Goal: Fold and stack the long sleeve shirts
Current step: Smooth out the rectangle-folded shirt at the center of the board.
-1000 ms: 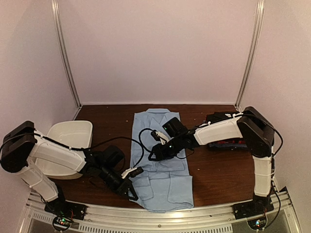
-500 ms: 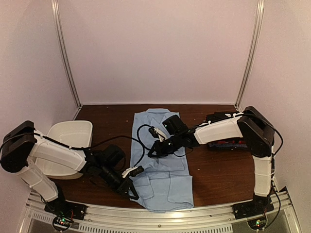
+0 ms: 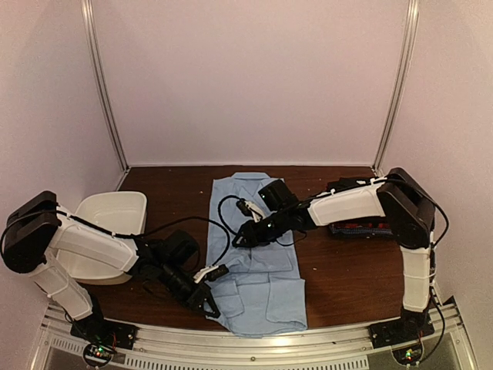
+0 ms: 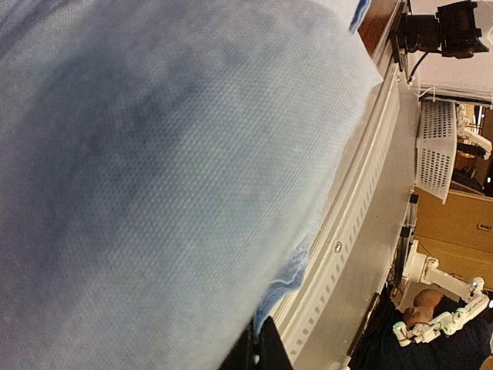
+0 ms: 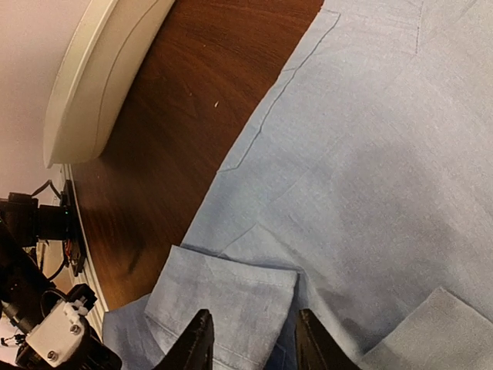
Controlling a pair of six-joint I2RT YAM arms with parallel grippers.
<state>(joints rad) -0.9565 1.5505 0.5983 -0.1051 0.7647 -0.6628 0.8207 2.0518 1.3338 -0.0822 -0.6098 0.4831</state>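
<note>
On table (image 3: 347, 270): light blue shirt (image 3: 266, 287) pinched by left pincer (image 3: 206, 301).

One blue shirt (image 3: 262, 289) — one white tub (image 3: 108, 212)

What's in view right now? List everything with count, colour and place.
light blue shirt: one, light blue, spread flat mid-table, collar at the far end.
folded shirts: count unclear, black and red showing, right side, partly behind the right arm.
tub: one, white, left side of the table.
table: one, dark brown wood.
left pincer: black, shut on the light blue shirt's near left corner.
right pincer: black, open, over the shirt's middle.
</note>
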